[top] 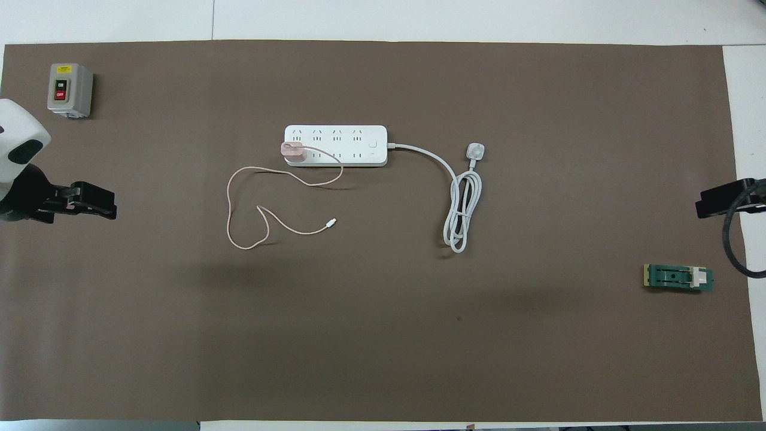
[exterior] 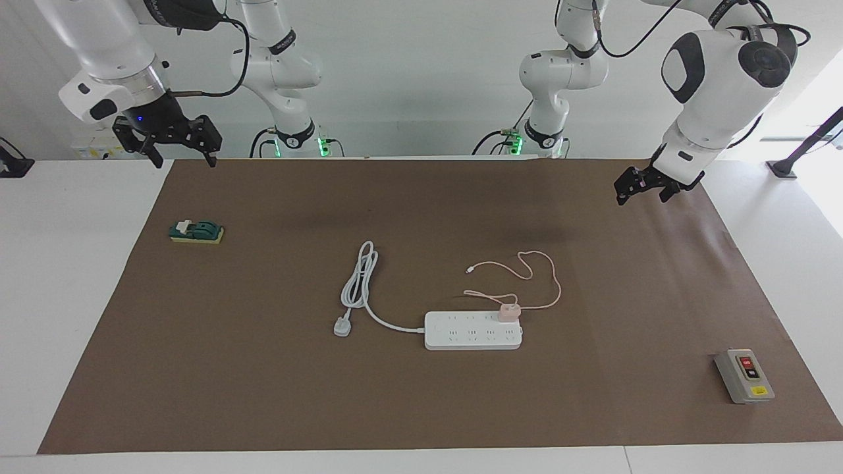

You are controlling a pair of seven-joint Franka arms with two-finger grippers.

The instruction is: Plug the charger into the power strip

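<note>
While both arms hang raised at the mat's edges, one power strip [exterior: 473, 330] lies mid-mat with one pink charger [exterior: 508, 312] seated in the end socket of its nearer row. One thick white cord [exterior: 359, 283] runs from the strip to one three-pin plug [exterior: 342, 326]. One grey switch box [exterior: 743, 376] and one green block [exterior: 196, 231] sit at opposite ends. Only the facing view shows the arms' bodies — the overhead shows mere tips. Right gripper [exterior: 179, 155] is spread wide; left gripper [exterior: 644, 189] is also parted — both well apart from the charger.
</note>
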